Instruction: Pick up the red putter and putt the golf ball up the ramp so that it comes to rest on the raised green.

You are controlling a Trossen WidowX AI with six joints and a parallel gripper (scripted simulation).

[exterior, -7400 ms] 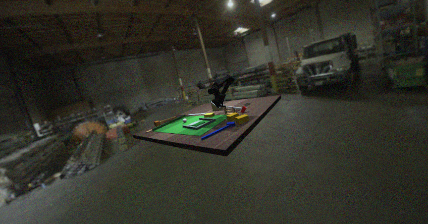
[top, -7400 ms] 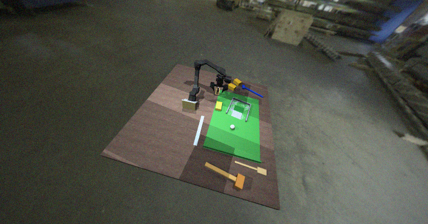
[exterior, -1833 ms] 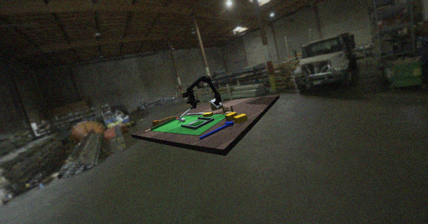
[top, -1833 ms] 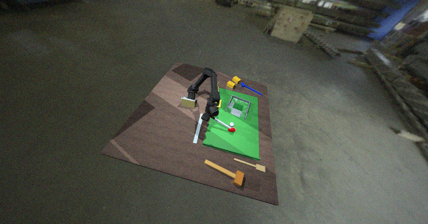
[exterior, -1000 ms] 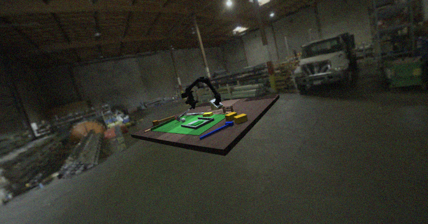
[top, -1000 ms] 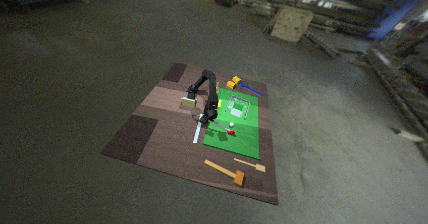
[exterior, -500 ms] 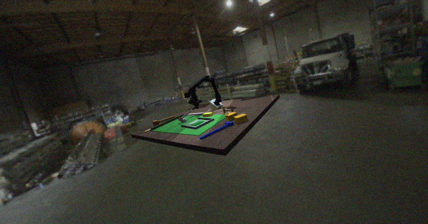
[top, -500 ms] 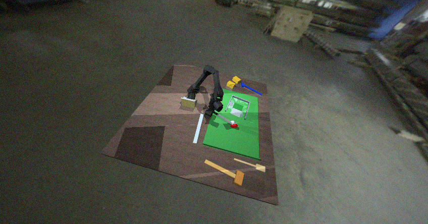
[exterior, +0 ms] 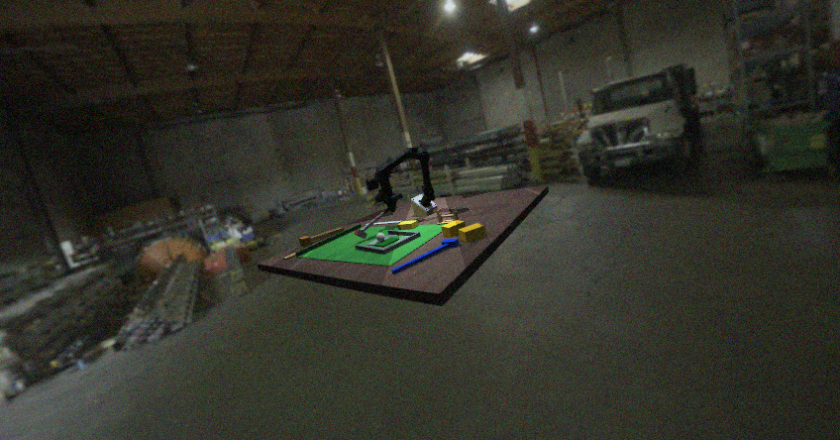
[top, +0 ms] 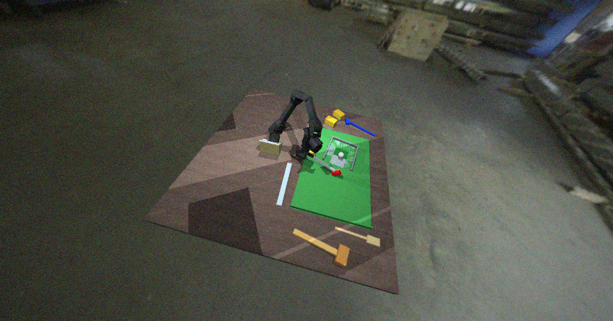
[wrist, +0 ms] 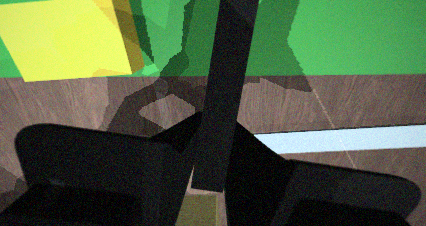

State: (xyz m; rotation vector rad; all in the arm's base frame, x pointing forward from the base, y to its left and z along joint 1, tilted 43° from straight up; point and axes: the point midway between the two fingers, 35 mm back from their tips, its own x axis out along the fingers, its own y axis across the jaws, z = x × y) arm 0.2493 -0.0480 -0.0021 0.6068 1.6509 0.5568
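My gripper [top: 303, 153] [exterior: 391, 206] [wrist: 213, 120] is shut on the red putter's black handle [wrist: 227, 76], above the near edge of the green mat [top: 331, 202] [exterior: 330, 251]. The putter's grey shaft [top: 322, 163] slants down to its red head [top: 336, 173] [exterior: 360, 233], low over the mat outside the ramp's lower end. The white golf ball [top: 340, 155] [exterior: 379, 237] is inside the grey rail [top: 355, 156] [exterior: 406, 243], around the top of the pale ramp [top: 337, 162] and the edge of the raised green. Whether it is moving, I cannot tell. The head is apart from the ball.
A yellow block [top: 311, 152] [exterior: 407, 224] [wrist: 65, 38] lies beside the gripper. Two yellow blocks [top: 338, 114] [top: 330, 121] and a blue mallet [top: 362, 129] [exterior: 421, 258] lie beyond the mat. A pale strip [top: 283, 184] [wrist: 350, 138], an orange mallet [top: 342, 254] and a wooden paddle [top: 373, 240] lie around it.
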